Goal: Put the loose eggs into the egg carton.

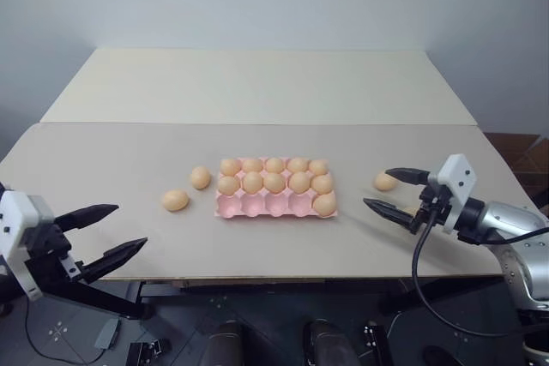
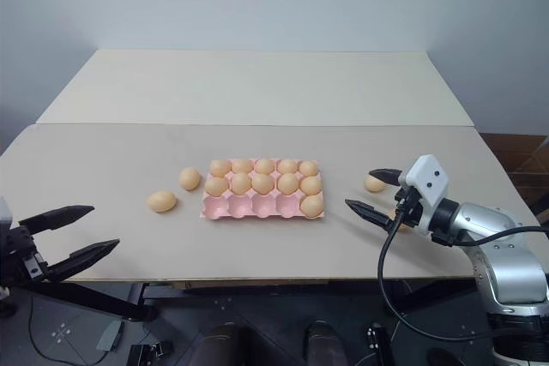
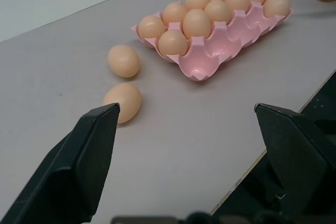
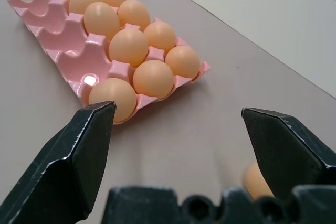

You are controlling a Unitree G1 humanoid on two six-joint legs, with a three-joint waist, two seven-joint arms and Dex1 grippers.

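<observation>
Pink egg carton (image 1: 276, 205) sits mid-worktop (image 1: 257, 83), its back two rows full, one egg in the front row's right-hand cup, four front cups empty. Left gripper (image 1: 101, 235) hangs off the near edge, jaws wide and empty, with two loose eggs (image 1: 175, 201) ahead of it, just beside the carton's left end. Right gripper (image 1: 396, 192), also wide and empty, has another loose egg (image 1: 385, 182) close by its upper finger. The risk, I'd say: smooth ovals roll, so a glancing fingertip could send one off the worktop, or a hard squeeze crack it.
</observation>
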